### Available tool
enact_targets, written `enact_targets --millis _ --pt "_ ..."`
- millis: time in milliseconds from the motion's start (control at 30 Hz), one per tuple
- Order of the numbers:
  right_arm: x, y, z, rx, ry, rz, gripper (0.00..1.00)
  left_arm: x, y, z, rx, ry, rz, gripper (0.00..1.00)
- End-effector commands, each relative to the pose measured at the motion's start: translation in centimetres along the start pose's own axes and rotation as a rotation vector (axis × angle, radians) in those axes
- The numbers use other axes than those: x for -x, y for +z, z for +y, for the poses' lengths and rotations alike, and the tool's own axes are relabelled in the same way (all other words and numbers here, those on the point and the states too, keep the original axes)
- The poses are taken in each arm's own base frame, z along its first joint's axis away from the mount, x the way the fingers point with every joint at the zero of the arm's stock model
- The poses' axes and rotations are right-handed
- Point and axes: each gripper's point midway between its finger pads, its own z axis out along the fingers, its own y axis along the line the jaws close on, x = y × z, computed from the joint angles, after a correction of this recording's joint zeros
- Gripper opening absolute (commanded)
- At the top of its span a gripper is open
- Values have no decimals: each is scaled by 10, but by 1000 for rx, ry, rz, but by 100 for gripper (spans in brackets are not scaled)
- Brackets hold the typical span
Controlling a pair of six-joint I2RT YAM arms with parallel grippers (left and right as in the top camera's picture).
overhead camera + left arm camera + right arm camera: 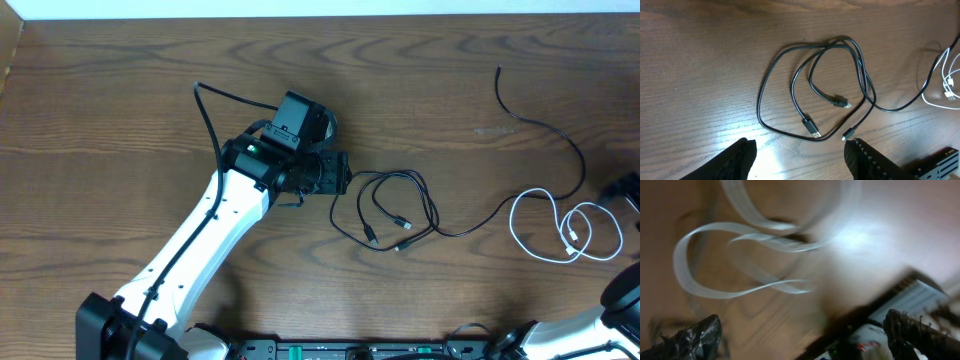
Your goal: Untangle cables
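The black cables point(839, 102) lie in a loose knot of overlapping loops at the middle of the desk point(120, 100), with three small plug ends resting inside or at the near edge of the loops. One long black strand point(580, 160) leaves the knot on its right side, sweeps right and then curves away to the far right part of the desk, where its free end lies alone.

The white cable point(512, 222) sits well to the right of the knot in a few open curls. The long black strand crosses it, passing over it or under it (the overhead view is too small to tell which).

The left arm point(200, 240) reaches in from the near left corner. The left hand point(799, 150) is just left of the black knot with its two fingers point(742, 155) partly open. Nothing is between them, and the nearest loop and one plug end lie just beyond the tips in the left wrist view.

The right hand point(801, 327) is at the right edge of the desk beside the white curls. Its wrist view is badly blurred, yet the two dark fingertips stand far apart at the lower corners, the white loops lying on the desk beyond them, not between them.
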Motion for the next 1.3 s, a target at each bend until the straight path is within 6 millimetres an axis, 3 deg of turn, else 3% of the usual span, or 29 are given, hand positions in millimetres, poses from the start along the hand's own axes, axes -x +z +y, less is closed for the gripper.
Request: enact_targets --millis 0,167,333,433,667,933,1033,1267 --pt "-15 -1 50 167 -290 21 99 2 -2 1 7 17 -9 62" --pt "-11 23 48 -10 -277 -28 99 2 -2 1 7 17 -8 62" --pt "-5 58 60 0 -319 -68 97 2 -2 1 7 17 -8 62" --pt "8 75 79 49 -357 -149 96 2 -2 1 7 17 -8 62" --pt "15 100 98 85 -395 -234 88 1 -2 0 1 12 -5 62" --pt "14 116 96 91 -376 -249 80 1 -2 0 1 12 -5 62" --pt "13 116 96 89 -376 -245 73 1 -2 0 1 12 -5 62" --pt "13 116 96 89 -375 -245 40 1 -2 0 1 12 -5 62"
